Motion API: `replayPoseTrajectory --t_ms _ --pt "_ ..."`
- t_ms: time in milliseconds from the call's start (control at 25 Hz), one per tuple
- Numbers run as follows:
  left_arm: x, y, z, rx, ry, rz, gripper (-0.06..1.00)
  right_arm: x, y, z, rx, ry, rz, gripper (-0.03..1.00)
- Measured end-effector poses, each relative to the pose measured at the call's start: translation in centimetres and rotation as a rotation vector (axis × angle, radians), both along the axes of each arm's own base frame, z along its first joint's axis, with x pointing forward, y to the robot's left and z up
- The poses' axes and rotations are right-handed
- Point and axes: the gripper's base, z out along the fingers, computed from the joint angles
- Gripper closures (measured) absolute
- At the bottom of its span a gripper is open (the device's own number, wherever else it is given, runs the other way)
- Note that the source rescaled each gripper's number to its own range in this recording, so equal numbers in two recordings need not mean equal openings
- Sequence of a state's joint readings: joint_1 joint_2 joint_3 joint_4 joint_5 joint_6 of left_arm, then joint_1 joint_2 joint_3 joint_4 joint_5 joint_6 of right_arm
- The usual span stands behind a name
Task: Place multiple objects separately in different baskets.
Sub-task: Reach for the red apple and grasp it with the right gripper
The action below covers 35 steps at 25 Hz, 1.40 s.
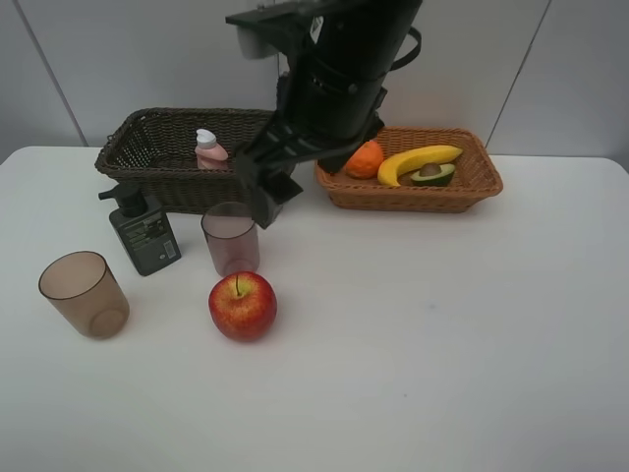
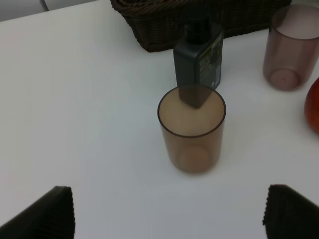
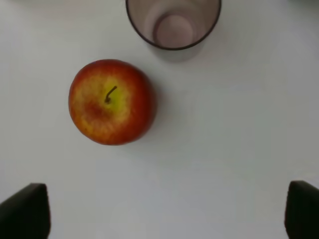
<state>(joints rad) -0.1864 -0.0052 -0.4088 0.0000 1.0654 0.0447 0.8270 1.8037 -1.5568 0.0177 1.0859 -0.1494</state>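
Both spread wide and empty: finds apple (image 3: pixel 110 102) just ahead of right hand (image 3: pixel 164 211), cup (image 2: pixel 192 129) dead ahead of left hand (image 2: pixel 169 214).

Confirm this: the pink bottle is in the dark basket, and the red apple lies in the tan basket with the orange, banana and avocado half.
Wrong on one point: the red apple sits on the white table beside a brownish cup, not in the tan basket; the exterior high view shows it. The pink bottle, orange, banana and avocado half are as stated.
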Motion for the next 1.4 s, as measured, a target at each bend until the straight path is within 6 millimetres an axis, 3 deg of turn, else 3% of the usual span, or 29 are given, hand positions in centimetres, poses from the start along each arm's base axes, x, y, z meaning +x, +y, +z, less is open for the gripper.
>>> replayPoseTrajectory --t_ms 520,960,1400 --pt "0.0 0.0 0.0 0.000 0.000 0.000 -0.06 -1.9 1.8 -5.0 0.145 -0.043 0.019 -0.03" --pt "0.0 0.0 0.0 0.000 0.000 0.000 -0.06 -1.9 2.9 -8.5 0.205 -0.060 0.002 -0.03" --pt "0.0 0.0 0.0 0.000 0.000 0.000 -0.06 -1.6 3.9 -10.7 0.214 -0.055 0.003 -0.03"
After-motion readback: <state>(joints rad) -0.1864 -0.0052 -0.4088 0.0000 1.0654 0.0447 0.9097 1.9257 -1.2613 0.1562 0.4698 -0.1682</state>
